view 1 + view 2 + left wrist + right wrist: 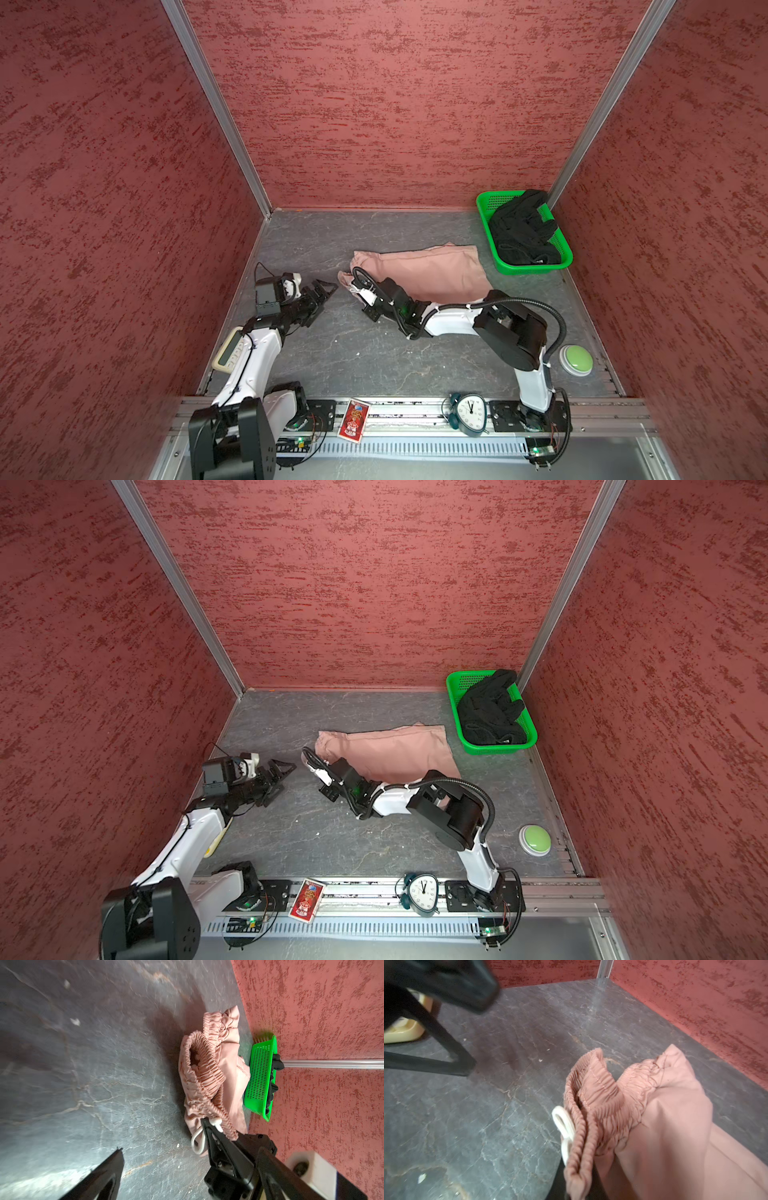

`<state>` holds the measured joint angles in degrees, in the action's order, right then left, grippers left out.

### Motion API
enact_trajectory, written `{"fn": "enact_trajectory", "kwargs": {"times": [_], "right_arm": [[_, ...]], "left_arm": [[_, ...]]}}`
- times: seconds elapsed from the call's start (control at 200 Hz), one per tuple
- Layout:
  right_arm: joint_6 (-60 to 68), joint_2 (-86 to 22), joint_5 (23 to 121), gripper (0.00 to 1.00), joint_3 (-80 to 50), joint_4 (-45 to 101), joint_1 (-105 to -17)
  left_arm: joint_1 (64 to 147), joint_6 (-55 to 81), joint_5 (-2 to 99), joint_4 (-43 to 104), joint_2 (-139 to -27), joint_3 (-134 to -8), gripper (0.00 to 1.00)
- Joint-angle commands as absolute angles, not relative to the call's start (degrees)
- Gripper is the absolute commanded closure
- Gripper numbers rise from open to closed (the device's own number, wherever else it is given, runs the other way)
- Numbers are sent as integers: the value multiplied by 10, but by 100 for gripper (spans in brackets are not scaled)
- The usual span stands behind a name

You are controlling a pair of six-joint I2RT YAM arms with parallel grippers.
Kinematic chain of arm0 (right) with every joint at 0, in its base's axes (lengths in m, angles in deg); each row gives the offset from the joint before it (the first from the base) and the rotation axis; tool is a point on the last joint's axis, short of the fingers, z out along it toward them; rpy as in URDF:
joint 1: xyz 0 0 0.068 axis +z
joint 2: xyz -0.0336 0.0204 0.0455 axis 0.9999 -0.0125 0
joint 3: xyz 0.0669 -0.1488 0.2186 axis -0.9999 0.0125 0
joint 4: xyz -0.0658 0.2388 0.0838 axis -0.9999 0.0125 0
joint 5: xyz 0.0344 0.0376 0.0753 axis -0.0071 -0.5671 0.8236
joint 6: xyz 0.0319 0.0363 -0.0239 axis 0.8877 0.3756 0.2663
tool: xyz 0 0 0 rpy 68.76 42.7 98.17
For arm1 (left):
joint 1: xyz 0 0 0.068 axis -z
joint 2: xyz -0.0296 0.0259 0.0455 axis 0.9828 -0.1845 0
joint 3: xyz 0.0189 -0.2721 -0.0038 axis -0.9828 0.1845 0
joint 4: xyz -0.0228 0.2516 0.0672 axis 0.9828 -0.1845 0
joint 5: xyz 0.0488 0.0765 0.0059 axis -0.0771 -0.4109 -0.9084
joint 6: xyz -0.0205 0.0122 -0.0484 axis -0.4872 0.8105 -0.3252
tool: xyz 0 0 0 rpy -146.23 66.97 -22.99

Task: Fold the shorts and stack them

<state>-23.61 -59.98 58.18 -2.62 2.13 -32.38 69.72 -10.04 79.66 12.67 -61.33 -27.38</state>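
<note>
Item: pink shorts (436,270), lay mostly spread out midway across the table (374,353), toward its far edge. Waistband clenched in right fingers (557,1186); left fingers (108,1169) released, just beside. Recommended: left pinches opposite waistband corner; both pull taut, flatten.

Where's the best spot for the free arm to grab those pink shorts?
Probably the far end of the gathered waistband, coming in from the left gripper side: the pink shorts lie with that thick ridge facing it, and the right gripper pinches the near end.
</note>
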Motion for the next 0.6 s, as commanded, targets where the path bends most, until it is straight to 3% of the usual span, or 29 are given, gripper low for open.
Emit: {"fn": "enact_trajectory", "kwargs": {"times": [0.0, 0.596], "right_arm": [[-240, -582, 619, 100, -8, -37, -320], [-280, -596, 595, 100, -23, -31, -304]], "left_arm": [[726, -156, 783, 248, -647, -264, 1], [823, -118, 740, 328, -841, -333, 1]]}}
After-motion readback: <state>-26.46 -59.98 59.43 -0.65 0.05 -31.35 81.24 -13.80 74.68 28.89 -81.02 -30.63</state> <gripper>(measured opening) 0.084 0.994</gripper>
